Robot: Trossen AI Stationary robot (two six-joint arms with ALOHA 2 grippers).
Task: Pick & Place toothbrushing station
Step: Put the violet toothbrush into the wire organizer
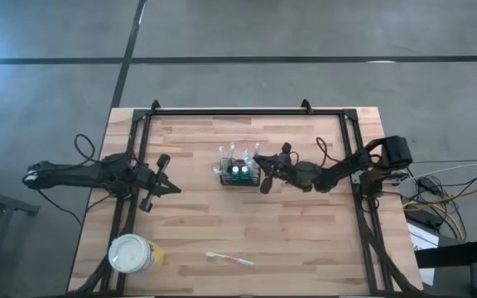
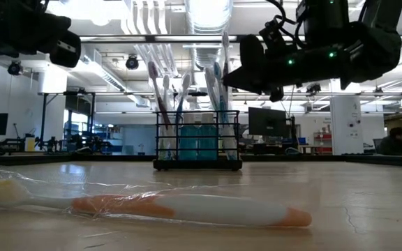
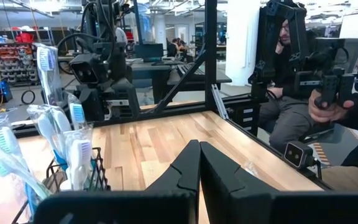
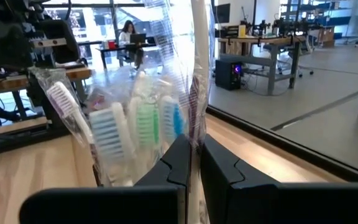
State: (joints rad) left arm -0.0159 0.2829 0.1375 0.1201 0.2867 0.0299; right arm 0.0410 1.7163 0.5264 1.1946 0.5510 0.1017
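I have the table in view, with the toothbrushing station standing mid-table and full of wrapped brushes. My right gripper sits at its edge, clamped on a wrapped toothbrush standing in the rack. My left gripper waits well to the side, fingers together, empty. If the crinkly wrapper snags neighbouring brushes, lifting could tip the caddy. A yellow cup and a loose toothbrush lie well clear at the near edge.

We see a table made of pale wood planks, smooth with a soft shine. The caddy is thin black wire. The toothbrushes are plastic, wrapped in clear crinkly film. The gripper fingers look like matt black plastic.
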